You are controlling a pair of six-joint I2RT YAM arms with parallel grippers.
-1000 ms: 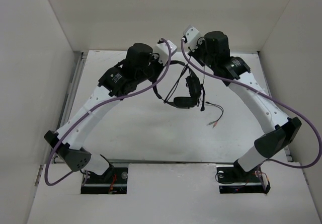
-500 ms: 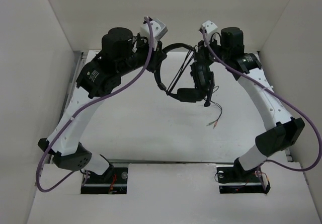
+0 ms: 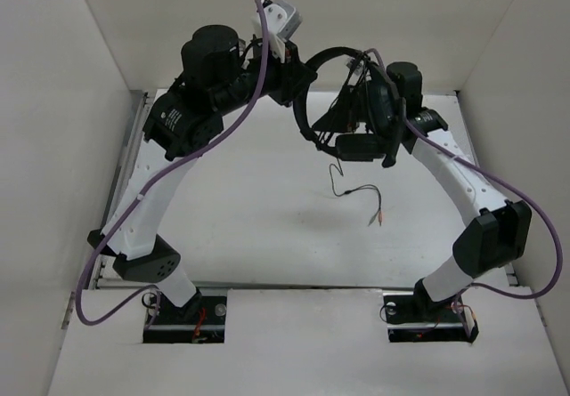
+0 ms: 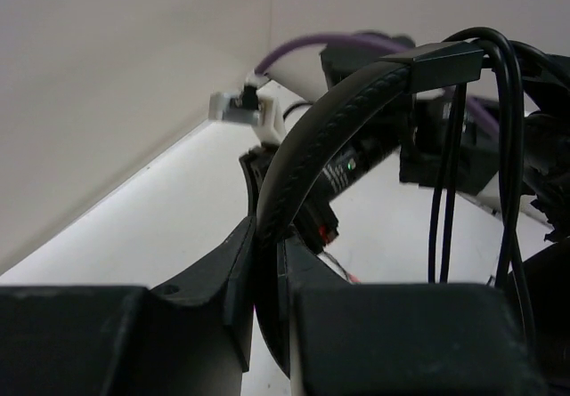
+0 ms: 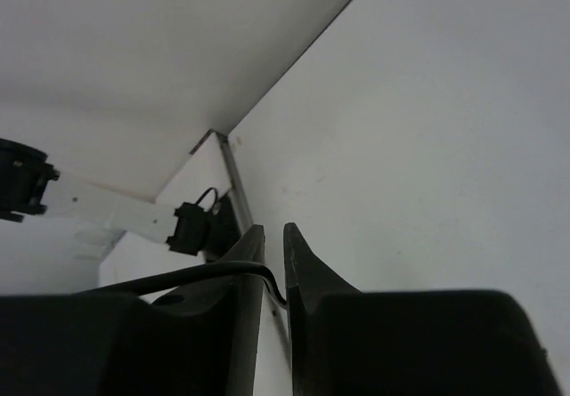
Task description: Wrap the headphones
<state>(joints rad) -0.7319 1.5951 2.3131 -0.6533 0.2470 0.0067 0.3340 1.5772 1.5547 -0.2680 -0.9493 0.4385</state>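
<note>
Blk headphones (image 3: 359,147); purple arm cables (image 4: 303,47)

A white table (image 3: 249,236) is lying flat inside a plain white enclosure, with a back wall (image 3: 178,22) standing behind it, a left wall (image 3: 53,147) rising on one side and a right wall (image 3: 530,67) rising on the other. A thin metal rail (image 3: 130,156) is running along the table's left edge, just beside the left wall. A white front board (image 3: 303,343) is covering the near edge, with two dark rectangular cutouts (image 3: 185,314) showing in it
</note>
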